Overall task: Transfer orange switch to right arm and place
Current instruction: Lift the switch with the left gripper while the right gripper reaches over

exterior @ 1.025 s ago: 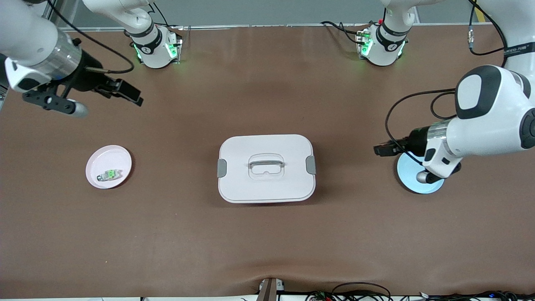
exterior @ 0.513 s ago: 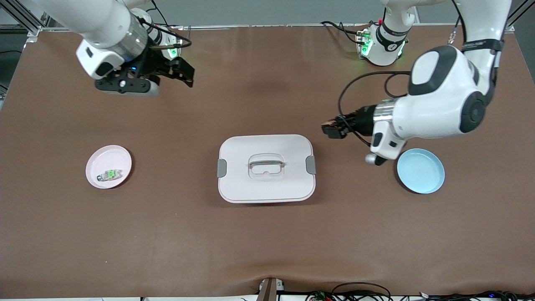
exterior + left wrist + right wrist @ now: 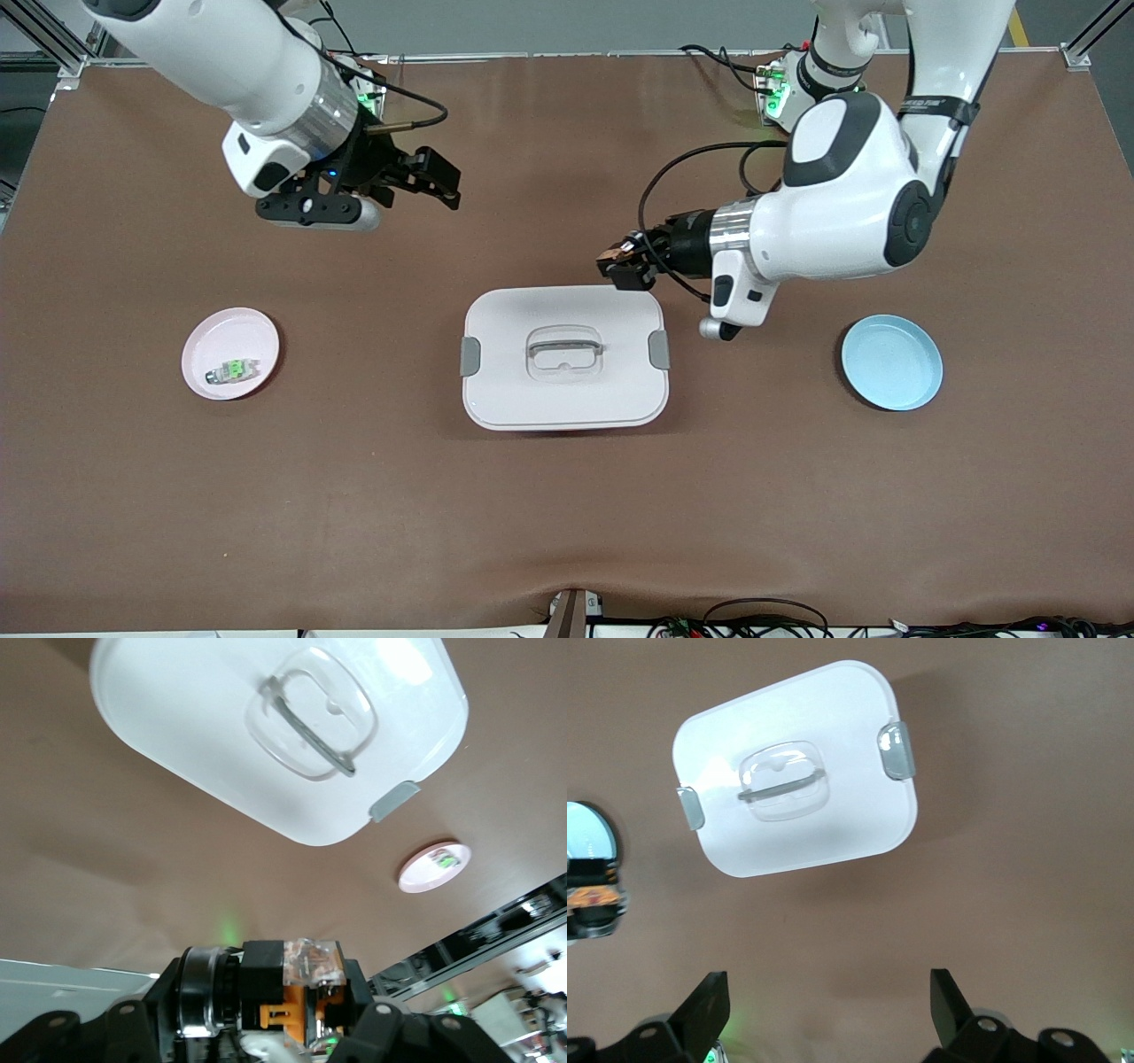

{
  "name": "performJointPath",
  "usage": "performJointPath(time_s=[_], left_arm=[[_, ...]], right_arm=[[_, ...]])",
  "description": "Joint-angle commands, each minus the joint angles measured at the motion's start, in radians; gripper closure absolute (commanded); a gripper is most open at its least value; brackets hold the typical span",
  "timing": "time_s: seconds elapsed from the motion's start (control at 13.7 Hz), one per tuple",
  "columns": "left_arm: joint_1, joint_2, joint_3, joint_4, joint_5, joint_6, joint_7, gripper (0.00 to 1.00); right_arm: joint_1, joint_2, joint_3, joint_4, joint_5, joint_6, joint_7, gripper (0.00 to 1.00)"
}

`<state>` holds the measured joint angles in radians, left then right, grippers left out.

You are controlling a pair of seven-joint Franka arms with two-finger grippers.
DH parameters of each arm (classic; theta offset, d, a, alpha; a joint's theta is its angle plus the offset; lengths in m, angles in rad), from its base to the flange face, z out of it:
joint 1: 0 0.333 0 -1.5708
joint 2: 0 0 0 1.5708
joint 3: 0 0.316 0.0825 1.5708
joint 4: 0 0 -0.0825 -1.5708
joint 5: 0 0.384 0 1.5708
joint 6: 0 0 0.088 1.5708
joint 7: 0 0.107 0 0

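The orange switch, a stubby black part with an orange centre, is held in the air by my left gripper, which is shut on it. They hang over the corner of the white lidded box by the left arm's base. The left wrist view shows the switch filling the jaws, its clear cap and orange body visible. My right gripper is open and empty over bare table between the right arm's base and the box. Its two fingertips stand wide apart.
The white box with a clear handle sits mid-table. A pink plate holding a small green-centred part lies toward the right arm's end. An empty blue plate lies toward the left arm's end.
Both arms have swung in toward the middle. The left gripper carried the switch from over the blue plate to the box's corner. The right gripper came in from its end of the table.
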<state>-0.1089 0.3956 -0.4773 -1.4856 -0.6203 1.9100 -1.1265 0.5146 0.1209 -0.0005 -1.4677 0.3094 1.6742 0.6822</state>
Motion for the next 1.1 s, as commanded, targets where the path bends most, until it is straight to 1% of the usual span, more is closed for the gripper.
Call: performJointPath(time_s=[0.0, 0.07, 0.22, 0.37, 0.51, 0.81, 1.03], left_arm=[[-0.049, 0.046, -0.001, 0.054, -0.03, 0.05, -0.099, 0.91], [-0.064, 0.063, -0.001, 0.067, -0.03, 0.072, -0.131, 0.92], [-0.083, 0.072, -0.001, 0.068, -0.033, 0.112, -0.186, 0.92], [-0.104, 0.083, -0.003, 0.07, -0.036, 0.142, -0.223, 0.92], [-0.129, 0.094, -0.001, 0.068, -0.071, 0.175, -0.239, 0.92], [-0.147, 0.101, -0.003, 0.07, -0.084, 0.181, -0.257, 0.92], [-0.164, 0.101, -0.001, 0.07, -0.084, 0.201, -0.28, 0.94]], right_arm=[[0.053, -0.02, -0.009, -0.058, 0.031, 0.094, 0.072, 0.0], [0.065, -0.023, -0.01, -0.075, 0.062, 0.139, 0.13, 0.0], [0.088, -0.027, -0.009, -0.098, 0.074, 0.208, 0.198, 0.0], [0.104, -0.044, -0.01, -0.149, 0.074, 0.303, 0.212, 0.0], [0.105, -0.069, -0.009, -0.216, 0.074, 0.396, 0.212, 0.0], [0.104, -0.069, -0.01, -0.255, 0.073, 0.482, 0.198, 0.0], [0.108, -0.07, -0.01, -0.293, 0.063, 0.509, 0.134, 0.0]])
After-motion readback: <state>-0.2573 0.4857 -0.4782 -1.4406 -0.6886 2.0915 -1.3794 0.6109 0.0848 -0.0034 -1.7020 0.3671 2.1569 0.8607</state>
